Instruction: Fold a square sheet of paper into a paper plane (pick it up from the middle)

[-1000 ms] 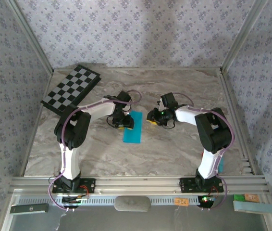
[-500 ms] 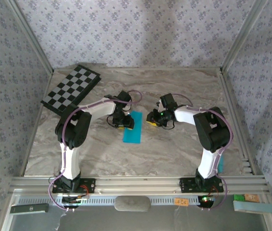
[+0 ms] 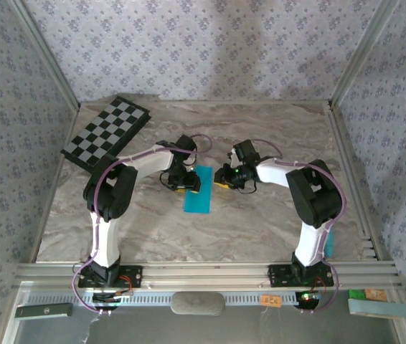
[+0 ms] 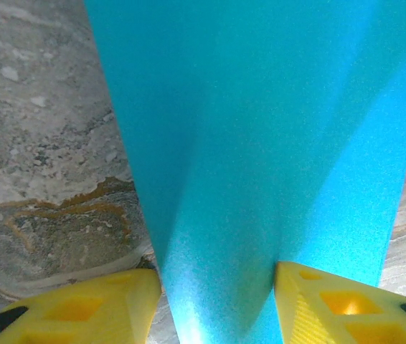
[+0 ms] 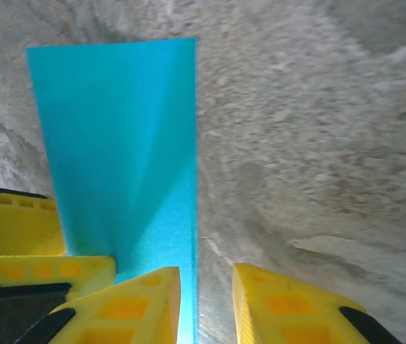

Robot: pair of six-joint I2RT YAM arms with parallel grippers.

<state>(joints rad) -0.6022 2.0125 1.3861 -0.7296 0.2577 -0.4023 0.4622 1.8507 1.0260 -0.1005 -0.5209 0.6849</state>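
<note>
The thin turquoise-blue paper sheet (image 3: pixel 197 190) lies flat on the grey marbled tabletop (image 3: pixel 260 222) at the middle, between my two arms. It is a narrow oblong rather than a square, with faint slanting creases across it, so I judge the first folds are in and the pointed dart is not yet made.

My left pincer (image 4: pixel 217 287) sits about midway along the sheet's long edge on my left side. Its yellow fingers stand apart with one just outside that edge and the other over the paper. Whether I am squeezing that edge or only bracketing it, I cannot tell. Either way I take its purpose to be an anchor, so the light paper neither slides nor swivels on the smooth stone while the other arm works.

My right pincer (image 5: pixel 206 287) is low over the long edge nearest my right arm. Its fingers are slightly parted and clamped on nothing: one tip is over the paper and the other over bare table, with the edge lying in the gap. I read that straddle as preparation to catch the top layer by its rim. The risk is nipping both layers, or nudging the sheet out from the left pincer.
</note>
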